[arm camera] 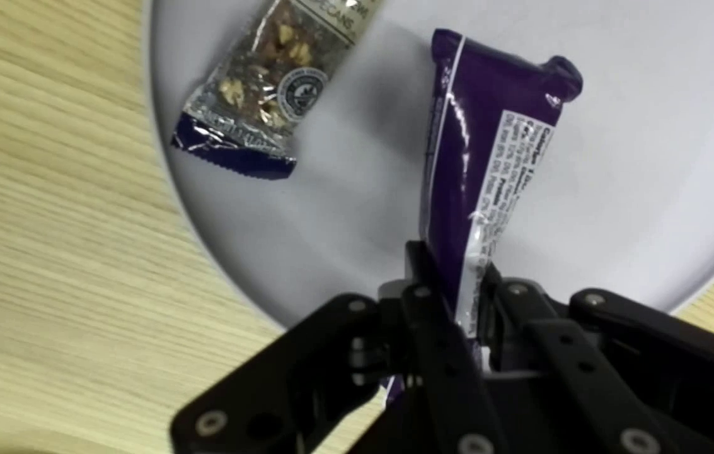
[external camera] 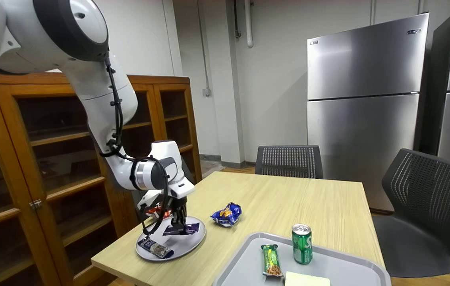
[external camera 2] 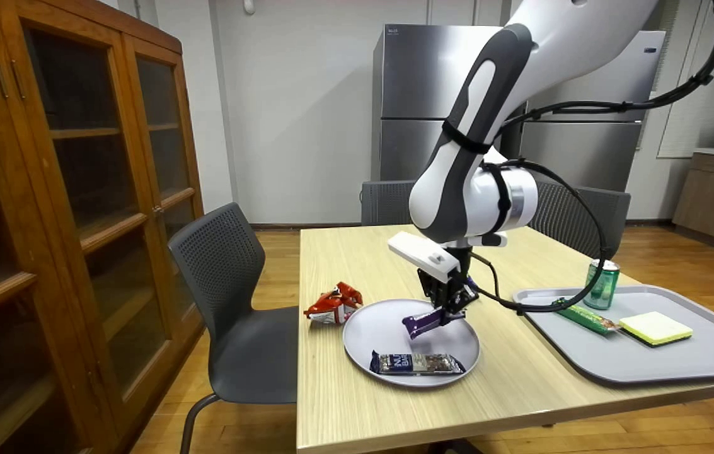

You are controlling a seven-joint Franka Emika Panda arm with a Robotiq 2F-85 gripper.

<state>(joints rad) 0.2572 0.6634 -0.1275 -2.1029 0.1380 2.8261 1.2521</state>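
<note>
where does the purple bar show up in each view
In an exterior view, purple bar: left of centre, low.
In an exterior view, purple bar: right of centre, below mid-height.
Wrist view, purple bar: right of centre, reaching up from the hand.
Landmark in all views: grey plate.

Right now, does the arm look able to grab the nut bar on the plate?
Probably not yet: its gripper is closed on the purple-wrapped bar. Otherwise the way looks free: nothing covers the nut bar.
</note>
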